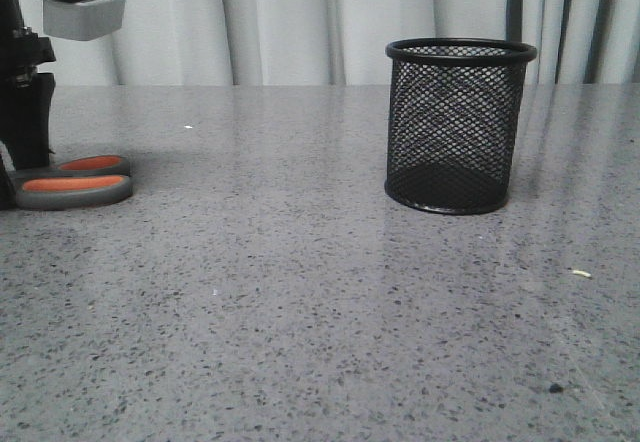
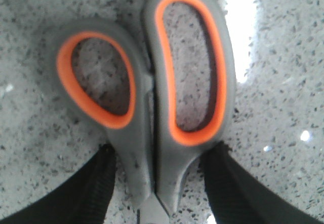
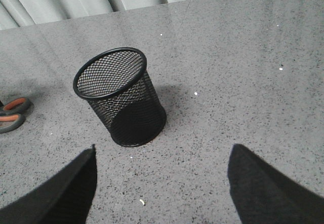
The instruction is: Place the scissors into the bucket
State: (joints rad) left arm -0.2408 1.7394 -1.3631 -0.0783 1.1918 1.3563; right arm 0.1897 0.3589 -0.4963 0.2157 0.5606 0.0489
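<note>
The scissors (image 1: pixel 75 182) lie flat on the table at the far left, their grey handles with orange lining pointing right. Their blades are hidden behind my left arm. My left gripper (image 2: pixel 162 150) is down at the table and open. Its black fingers (image 2: pixel 104 183) stand either side of the scissors' neck (image 2: pixel 152 148), with a strip of table showing between each finger and the handles. The black mesh bucket (image 1: pixel 455 127) stands upright at the right of centre, far from the scissors. My right gripper (image 3: pixel 163 153) is open and empty above the table, short of the bucket (image 3: pixel 121 97). The scissors' handles also show in the right wrist view (image 3: pixel 12 113).
The grey speckled table (image 1: pixel 300 292) reaches back to a pale curtain (image 1: pixel 300 22). A small white crumb (image 1: pixel 581 273) and a dark speck (image 1: pixel 554 388) lie at the front right.
</note>
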